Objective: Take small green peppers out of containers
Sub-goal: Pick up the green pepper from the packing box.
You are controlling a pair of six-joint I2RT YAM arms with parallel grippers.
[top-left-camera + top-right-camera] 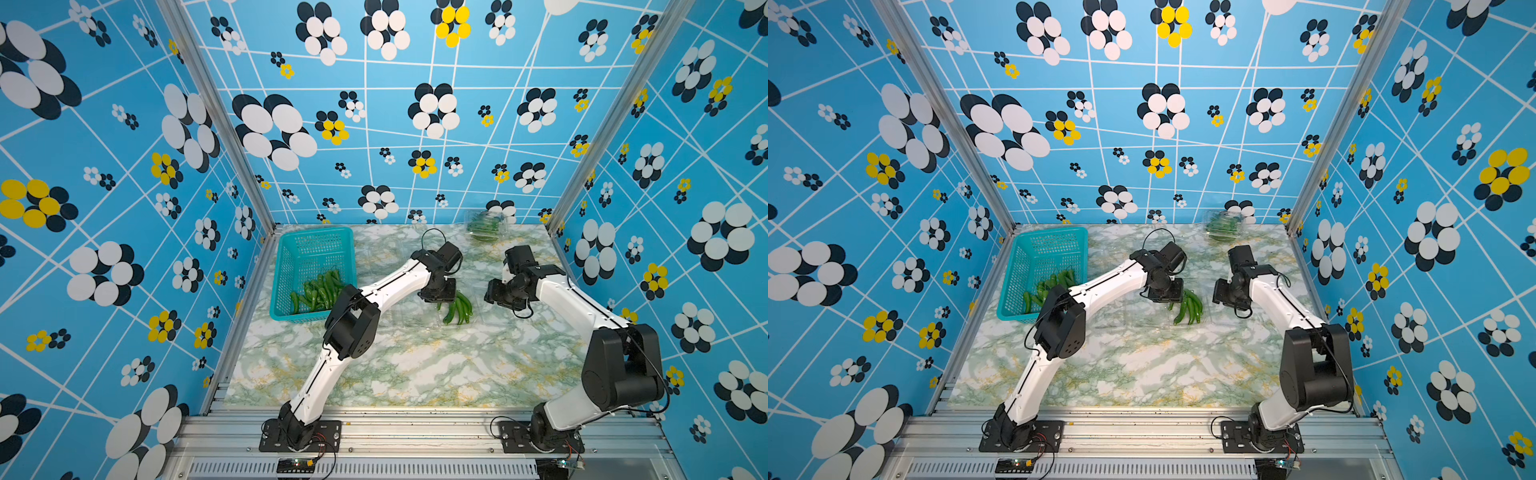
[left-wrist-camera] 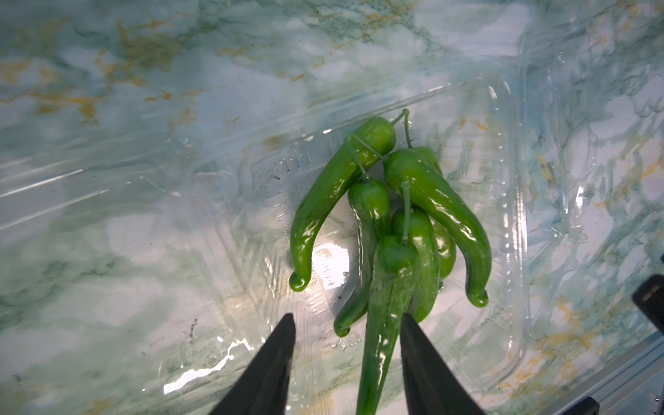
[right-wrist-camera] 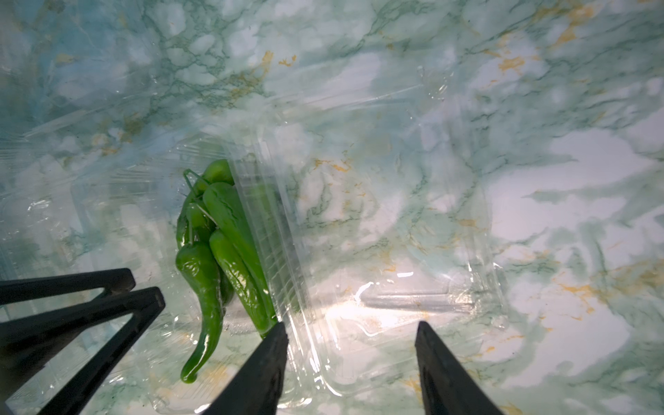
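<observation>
- You have an open container [image 2: 517, 201] lying flat on the marble-patterned table [image 1: 415, 374], in the middle between your two arms.
- A bunch of peppers [image 2: 377, 215] lies in its tray, stems gathered together at one end. The tray holds nothing else.
- A closed container [image 1: 484, 226] sits at the far edge of the table by the back wall. Green peppers show through its plastic.
- The teal basket [image 1: 316, 235] stands at the far left, well apart from the open container. A heap of loose peppers [image 1: 318, 291] lies in its near end.
- Your left gripper [image 2: 346, 316] is low over the bunch with its fingers [image 2: 416, 359] moderately apart.
- One pepper's tapered end runs between those fingers, close against one and with clear space to the other. It is not pinched.
- Your right gripper [image 3: 351, 324] is just beside the bunch, over clear plastic of the open container, and holds nothing.
- Its fingers [image 3: 266, 366] are spread a little wider. One fingertip sits right at the ridged tray wall next to the peppers, and you cannot tell whether it touches the plastic.
</observation>
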